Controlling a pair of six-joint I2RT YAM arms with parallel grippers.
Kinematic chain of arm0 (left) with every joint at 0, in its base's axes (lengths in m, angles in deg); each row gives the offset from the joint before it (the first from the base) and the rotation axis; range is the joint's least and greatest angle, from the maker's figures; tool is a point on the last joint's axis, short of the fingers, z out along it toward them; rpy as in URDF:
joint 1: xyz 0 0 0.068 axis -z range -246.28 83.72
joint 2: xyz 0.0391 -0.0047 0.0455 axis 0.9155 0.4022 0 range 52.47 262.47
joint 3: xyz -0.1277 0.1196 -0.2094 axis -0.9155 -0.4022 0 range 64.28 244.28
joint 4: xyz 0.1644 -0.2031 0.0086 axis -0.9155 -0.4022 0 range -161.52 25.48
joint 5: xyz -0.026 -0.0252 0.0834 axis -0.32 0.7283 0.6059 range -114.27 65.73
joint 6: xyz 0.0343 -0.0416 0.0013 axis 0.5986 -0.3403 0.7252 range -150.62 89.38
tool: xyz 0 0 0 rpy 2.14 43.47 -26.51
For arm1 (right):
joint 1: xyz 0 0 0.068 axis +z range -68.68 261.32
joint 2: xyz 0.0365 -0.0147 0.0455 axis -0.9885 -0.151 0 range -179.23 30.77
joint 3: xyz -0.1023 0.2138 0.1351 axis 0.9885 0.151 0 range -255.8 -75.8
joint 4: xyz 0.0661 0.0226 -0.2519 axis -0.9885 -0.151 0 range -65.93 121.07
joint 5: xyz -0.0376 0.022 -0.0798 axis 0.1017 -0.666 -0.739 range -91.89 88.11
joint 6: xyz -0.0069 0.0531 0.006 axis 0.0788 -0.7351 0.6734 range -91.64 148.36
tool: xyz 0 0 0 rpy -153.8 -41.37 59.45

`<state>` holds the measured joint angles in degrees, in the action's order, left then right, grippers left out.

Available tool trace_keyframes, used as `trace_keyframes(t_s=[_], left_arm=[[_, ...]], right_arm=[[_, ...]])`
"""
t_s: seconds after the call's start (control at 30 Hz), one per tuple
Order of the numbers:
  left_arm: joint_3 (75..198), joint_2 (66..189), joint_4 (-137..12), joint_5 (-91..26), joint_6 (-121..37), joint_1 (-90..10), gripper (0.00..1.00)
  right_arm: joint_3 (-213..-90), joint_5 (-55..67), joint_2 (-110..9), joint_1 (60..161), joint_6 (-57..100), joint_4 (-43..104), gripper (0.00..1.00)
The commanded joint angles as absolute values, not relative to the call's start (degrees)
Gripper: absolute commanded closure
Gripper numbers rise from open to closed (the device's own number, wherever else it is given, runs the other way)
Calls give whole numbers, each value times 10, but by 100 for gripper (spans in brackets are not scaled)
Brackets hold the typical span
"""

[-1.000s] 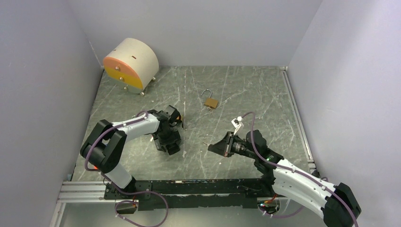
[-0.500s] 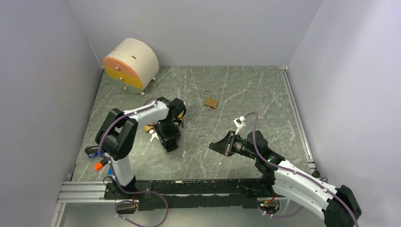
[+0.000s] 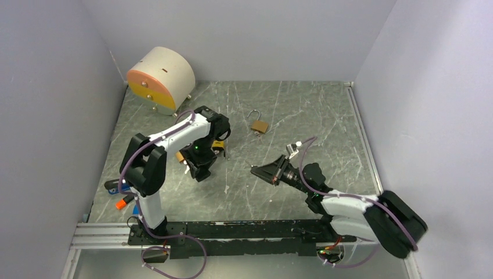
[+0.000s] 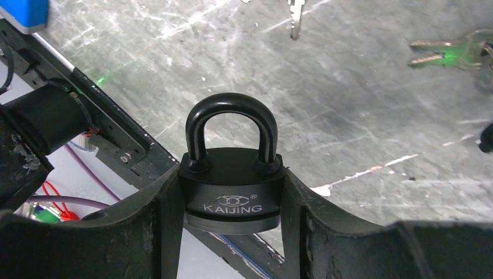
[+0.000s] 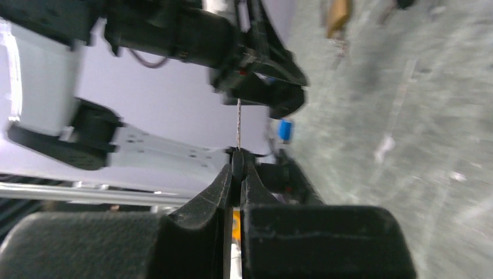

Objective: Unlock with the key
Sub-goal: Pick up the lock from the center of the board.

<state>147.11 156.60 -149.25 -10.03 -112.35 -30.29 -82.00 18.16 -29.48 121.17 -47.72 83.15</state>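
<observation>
A black padlock (image 4: pixel 231 186) marked KAIJING sits between the fingers of my left gripper (image 4: pixel 231 174), which is shut on its body. Its shackle is closed and points away from the wrist. In the top view the left gripper (image 3: pixel 200 168) hangs over the left middle of the table. My right gripper (image 5: pixel 237 168) is shut on a key (image 5: pixel 238 125), whose thin blade sticks out edge-on toward the left gripper's dark bulk. In the top view the right gripper (image 3: pixel 258 171) points left, a short gap from the left one.
A brass padlock (image 3: pixel 259 125) with an open shackle lies behind the grippers. Loose keys (image 4: pixel 447 51) and a single key (image 4: pixel 295 14) lie on the table. A cream and orange round box (image 3: pixel 160 78) stands at the back left. Blue and orange items (image 3: pixel 119 195) lie near the left wall.
The left gripper closed on the black padlock and swung up and back with it. The right arm turned and brought the key a little left, toward the left gripper.
</observation>
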Motion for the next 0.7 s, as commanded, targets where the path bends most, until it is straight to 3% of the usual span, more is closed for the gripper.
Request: trace_keyframes(t_s=[0.0,0.17,0.4,0.53,0.67], left_arm=[[1480,1584,-1609,-81,-1164,-300,98],[1530,1660,-1609,-85,-1157,-299,98],[1598,1755,-1608,-109,-1120,-294,97],[1575,1718,-1542,-187,-1074,-294,97],[1545,1667,-1467,-292,-1051,-305,97]], right_arm=[[-825,233,-406,1211,-633,1179,100],[-829,238,-468,1214,-663,1187,100],[-859,257,-409,1213,-614,974,100],[-897,260,-364,1213,-538,799,100],[-917,255,-351,1215,-483,742,100]])
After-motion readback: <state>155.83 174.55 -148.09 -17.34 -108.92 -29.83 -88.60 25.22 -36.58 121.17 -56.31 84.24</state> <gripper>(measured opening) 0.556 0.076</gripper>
